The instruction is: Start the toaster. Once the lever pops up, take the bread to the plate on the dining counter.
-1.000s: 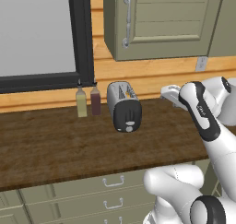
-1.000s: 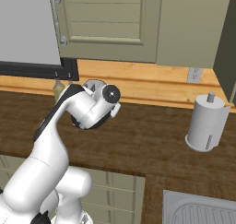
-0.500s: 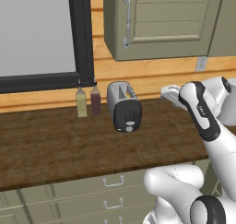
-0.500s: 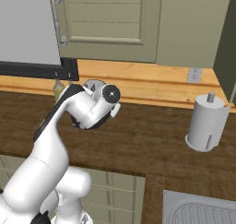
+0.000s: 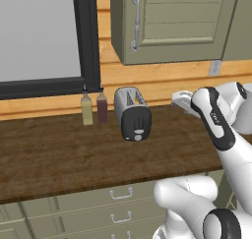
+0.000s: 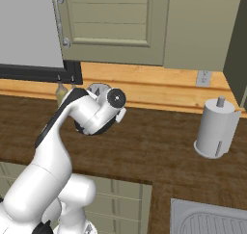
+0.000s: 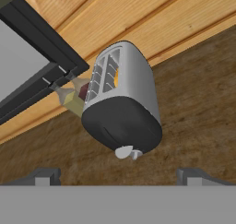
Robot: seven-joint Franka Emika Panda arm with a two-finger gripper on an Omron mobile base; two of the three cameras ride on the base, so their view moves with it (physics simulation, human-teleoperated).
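Claw (image 7: 118, 176) is spread wide, nothing between the tips, hovering in air short of the toaster (image 7: 123, 110) w/ its black end face straight ahead in the hand view. Toaster sits on the wooden countertop (image 5: 54, 154) near the back wall, just right of two slim bottles (image 5: 94, 106), apart from the claw. Lever (image 7: 136, 154) is the pale tab low on that end face, w/ the round knob (image 7: 122, 151) just beside it. Bread (image 7: 116, 79) shows as a tan sliver in one slot, so it's loaded and already started.

Step in hand: hold still and wait for the lever to pop up.

Around: window frame (image 5: 91, 41) behind the bottles, cabinet door (image 5: 172, 21) above, paper towel roll (image 6: 217, 128) well off to the right, sink corner (image 6: 207, 218) near it. Nothing blocks the path; the bottles are the nearest thing to bump.
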